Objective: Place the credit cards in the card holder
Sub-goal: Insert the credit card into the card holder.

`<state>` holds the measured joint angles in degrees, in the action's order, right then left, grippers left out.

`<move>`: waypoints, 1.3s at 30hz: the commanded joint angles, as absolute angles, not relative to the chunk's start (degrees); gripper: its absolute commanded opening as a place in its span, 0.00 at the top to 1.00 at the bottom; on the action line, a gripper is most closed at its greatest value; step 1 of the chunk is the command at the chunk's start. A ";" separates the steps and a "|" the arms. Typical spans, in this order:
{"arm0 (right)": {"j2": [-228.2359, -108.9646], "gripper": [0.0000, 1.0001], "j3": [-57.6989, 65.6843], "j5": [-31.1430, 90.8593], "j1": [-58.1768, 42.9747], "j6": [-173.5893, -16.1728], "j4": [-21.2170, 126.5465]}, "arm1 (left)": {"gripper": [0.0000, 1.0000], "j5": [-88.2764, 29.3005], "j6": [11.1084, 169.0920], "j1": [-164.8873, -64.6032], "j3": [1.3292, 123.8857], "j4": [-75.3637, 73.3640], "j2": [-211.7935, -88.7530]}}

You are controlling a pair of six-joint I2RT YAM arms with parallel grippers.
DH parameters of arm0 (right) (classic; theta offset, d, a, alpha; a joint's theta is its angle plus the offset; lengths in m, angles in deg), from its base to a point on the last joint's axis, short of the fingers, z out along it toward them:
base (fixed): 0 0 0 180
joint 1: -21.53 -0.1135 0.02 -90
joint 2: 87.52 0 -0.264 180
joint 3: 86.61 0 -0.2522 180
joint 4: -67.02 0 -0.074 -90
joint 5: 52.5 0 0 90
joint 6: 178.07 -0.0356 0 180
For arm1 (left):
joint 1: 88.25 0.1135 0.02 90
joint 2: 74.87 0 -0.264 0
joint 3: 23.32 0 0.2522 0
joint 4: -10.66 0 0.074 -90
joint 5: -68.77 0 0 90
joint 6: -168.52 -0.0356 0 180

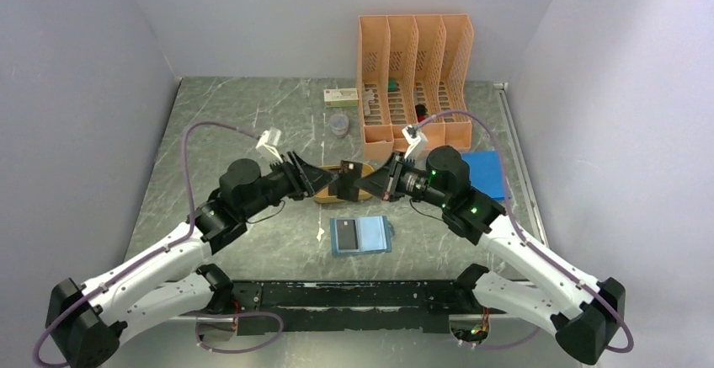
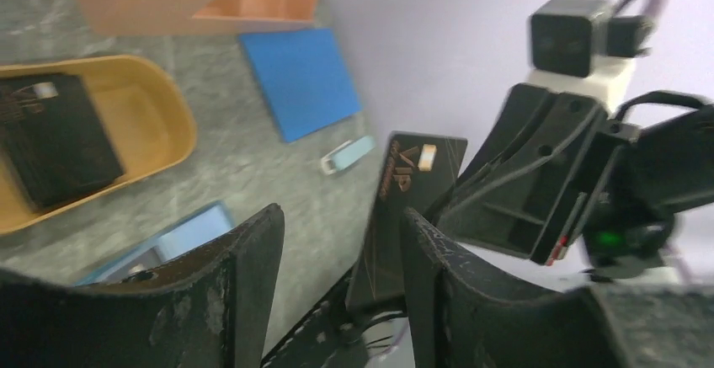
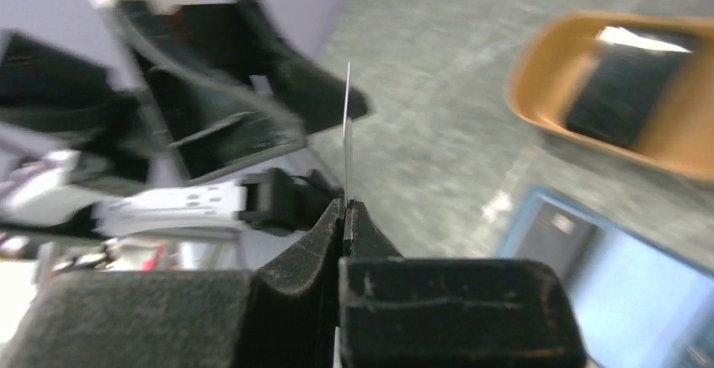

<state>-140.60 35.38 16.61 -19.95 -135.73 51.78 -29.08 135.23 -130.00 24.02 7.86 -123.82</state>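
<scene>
Nearest the arm bases, the teal-blue book-style card holder lies opened flat on the grey marbled table. Just beyond and above it, the right gripper is clamped tight on one edge of a thin black rectangular credit card, holding it upright in the air. The left gripper faces it with jaws spread. The card stands in the gap close to one finger, and I cannot tell if they touch. Beneath them sits the orange oval plastic tray with a second dark card in it. Farther off are a flat bright-blue sheet and a peach slotted file organiser.

The handover looks done. The left gripper should probably draw straight back without brushing the card, and the right one should tip it towards a pocket mouth, leading edge first. The right wrist view shows the pinch with the card edge-on. The left wrist view and the top view show its printed face, and only the top view shows the card holder whole.
</scene>
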 commanded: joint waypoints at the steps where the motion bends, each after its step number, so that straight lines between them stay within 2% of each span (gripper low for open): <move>1: -138.73 1.00 38.37 31.75 -20.15 -127.98 27.02 | 0.42 -22.41 124.15 -136.24 27.41 -13.50 -127.13; 3: -137.51 1.00 42.04 32.70 -20.16 -129.24 25.76 | 0.37 -21.35 125.28 -141.53 25.82 -11.31 -128.82; 7: -135.04 1.00 47.33 33.76 -20.17 -132.71 24.77 | 0.40 -16.08 125.25 -152.29 26.37 -5.65 -135.82; 11: -133.70 1.00 48.80 35.64 -20.19 -134.73 22.28 | 0.39 -9.98 123.89 -157.65 31.93 -7.08 -145.45; 17: -131.86 1.00 49.31 36.68 -20.20 -135.25 19.71 | 0.37 -6.98 124.04 -158.34 36.82 -5.98 -156.47; 23: -131.65 1.00 51.19 35.36 -20.18 -135.90 20.38 | 0.43 -4.90 122.93 -158.19 41.02 -7.31 -164.19; 30: -133.83 1.00 53.17 32.24 -20.16 -135.41 22.55 | 0.51 -6.29 123.27 -156.16 42.07 -8.81 -169.28; 39: -136.93 1.00 52.73 30.93 -20.19 -133.69 22.63 | 0.52 -6.23 123.55 -155.26 42.09 -9.63 -173.97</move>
